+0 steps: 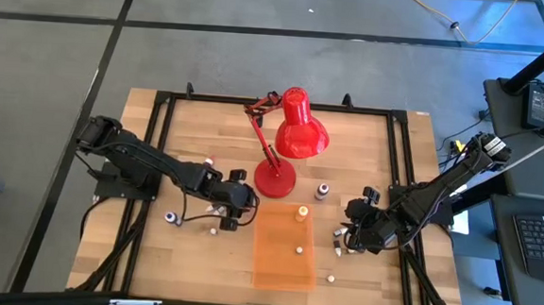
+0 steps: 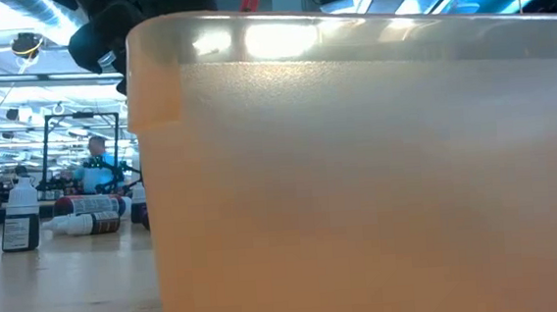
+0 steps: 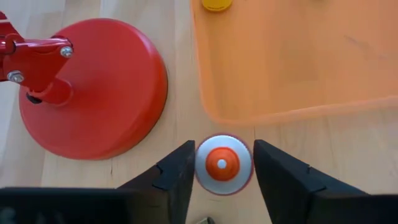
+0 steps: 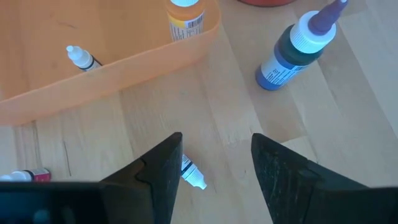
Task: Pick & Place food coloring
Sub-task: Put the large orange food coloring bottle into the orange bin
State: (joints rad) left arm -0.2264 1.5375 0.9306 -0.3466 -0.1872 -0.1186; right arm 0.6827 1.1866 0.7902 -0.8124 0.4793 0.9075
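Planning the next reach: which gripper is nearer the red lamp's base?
Left. The left gripper sits just beside the lamp base; the right gripper is beyond the orange tray.

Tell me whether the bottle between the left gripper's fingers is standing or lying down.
Standing. The left wrist view looks straight down on the bottle's round cap and orange tip, between the left gripper's fingers, beside the orange tray.

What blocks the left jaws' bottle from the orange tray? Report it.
Nothing visible does. The left gripper has its jaws on either side of a small upright dropper bottle with a white cap and orange tip, seen from above. The high-sided translucent orange tray lies just ahead over bare wood; the big red desk lamp's round base sits off to one side.
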